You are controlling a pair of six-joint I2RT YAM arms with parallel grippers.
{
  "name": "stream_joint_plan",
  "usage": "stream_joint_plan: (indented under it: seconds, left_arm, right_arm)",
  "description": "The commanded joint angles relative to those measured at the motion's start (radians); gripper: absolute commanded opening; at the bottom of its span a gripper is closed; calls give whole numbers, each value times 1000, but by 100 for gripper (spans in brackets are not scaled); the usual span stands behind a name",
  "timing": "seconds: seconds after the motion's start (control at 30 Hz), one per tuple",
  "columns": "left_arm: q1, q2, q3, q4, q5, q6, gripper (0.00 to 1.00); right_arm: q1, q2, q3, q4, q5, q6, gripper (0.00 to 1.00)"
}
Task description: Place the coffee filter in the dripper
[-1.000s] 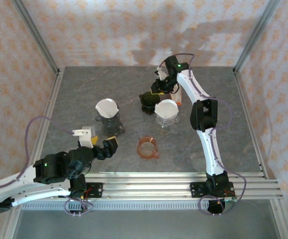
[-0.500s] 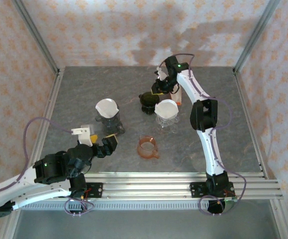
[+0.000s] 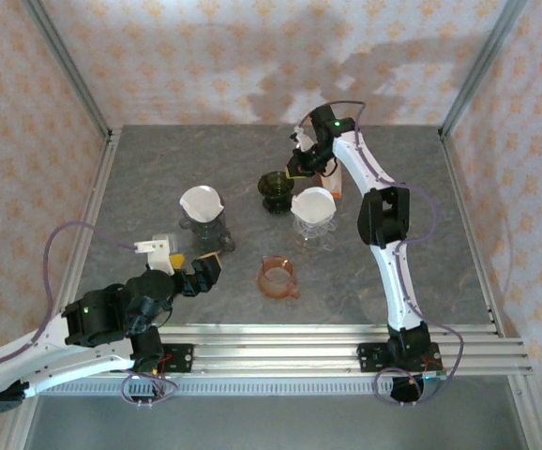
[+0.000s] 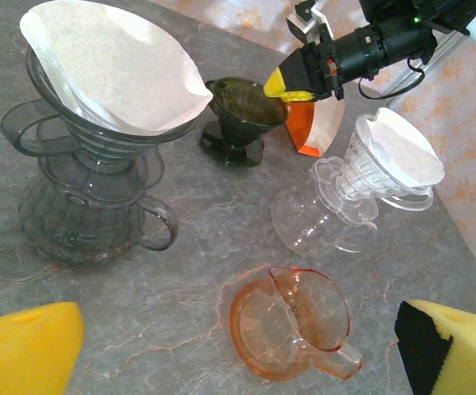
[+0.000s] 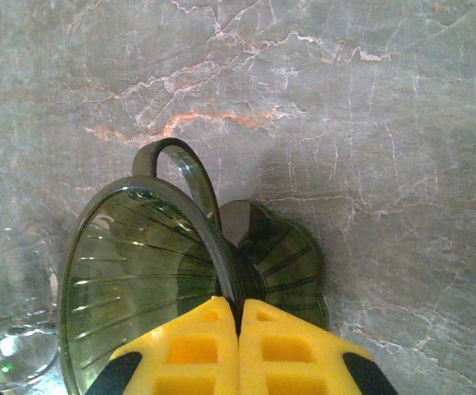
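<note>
Jaws pinching, right gripper (image 5: 238,311), ribbed green dripper (image 5: 139,271)

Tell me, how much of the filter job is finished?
Two look done: the grey dripper and the clear dripper each hold a white paper filter. In hand: the right hand pinches the rim of the empty dark green dripper; the left hand is open. Left: that one has no filter.

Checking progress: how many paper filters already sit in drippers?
2: one filter in the grey dripper at left, one filter in the clear dripper at right. The green dripper holds none.
</note>
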Motion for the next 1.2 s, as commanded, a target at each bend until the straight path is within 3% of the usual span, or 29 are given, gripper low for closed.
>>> stream_joint_plan:
  seconds: [0.0,0.8,1.17]
  left_arm:
    - [6,-2,-13,16,-4,-5,97]
    - [11,-16,-22,14,-5,-6,98]
    - [13,-39,-30,13,-8,-10,97]
  right_arm:
    - [-5,-25,-31,33,-6,28,0]
    - [-30,-192,-26,235,8,242,0]
    - [-30,-366,-56,272,33,323,0]
